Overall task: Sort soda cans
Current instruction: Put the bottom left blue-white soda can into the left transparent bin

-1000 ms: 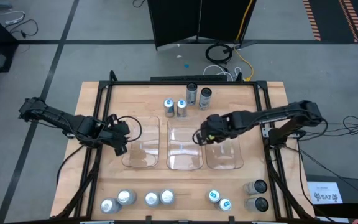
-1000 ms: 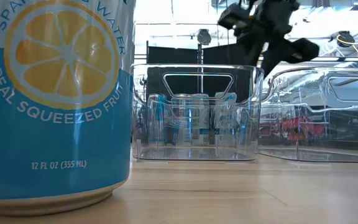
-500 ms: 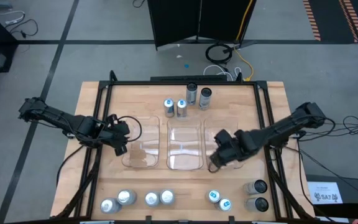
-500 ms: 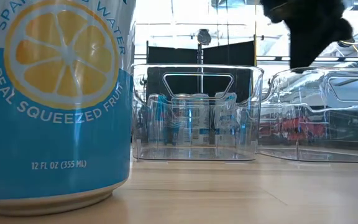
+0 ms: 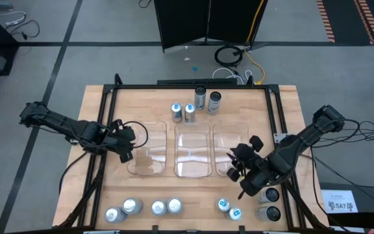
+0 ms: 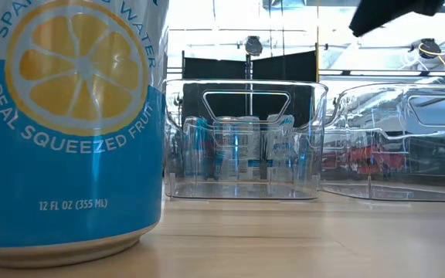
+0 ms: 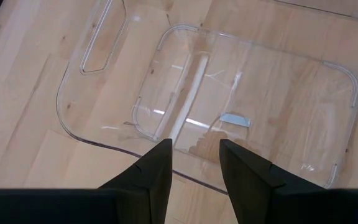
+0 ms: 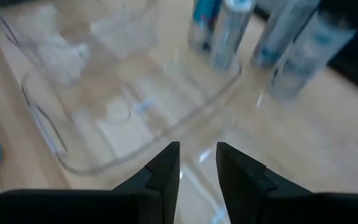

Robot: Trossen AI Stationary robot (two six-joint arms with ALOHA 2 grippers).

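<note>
Soda cans stand upright in two groups. At the far edge are two blue-marked cans (image 5: 182, 112) and two dark cans (image 5: 207, 101). Along the near edge are several silver-topped cans (image 5: 144, 208), two blue-marked ones (image 5: 229, 209) and two dark ones (image 5: 269, 203). My right gripper (image 5: 239, 169) hangs part open and holding nothing over the near end of the right clear bin (image 5: 232, 151), just far of the near cans. It points toward the far cans (image 8: 229, 28). My left gripper (image 7: 196, 158) waits open above the left bin (image 5: 149, 155), nothing between its fingers.
Three clear bins lie side by side at the table's middle; the middle bin (image 5: 193, 153) holds nothing. In the low view a lemon-printed can (image 6: 68, 123) fills the left foreground. Black frame rails (image 5: 284, 169) run along the table's sides.
My right gripper has swung from above the gap between the middle and right bins toward the table's near edge and a little to the right, rolling about its own axis as it went. It has stayed part open with nothing in it. No can or bin has moved.
</note>
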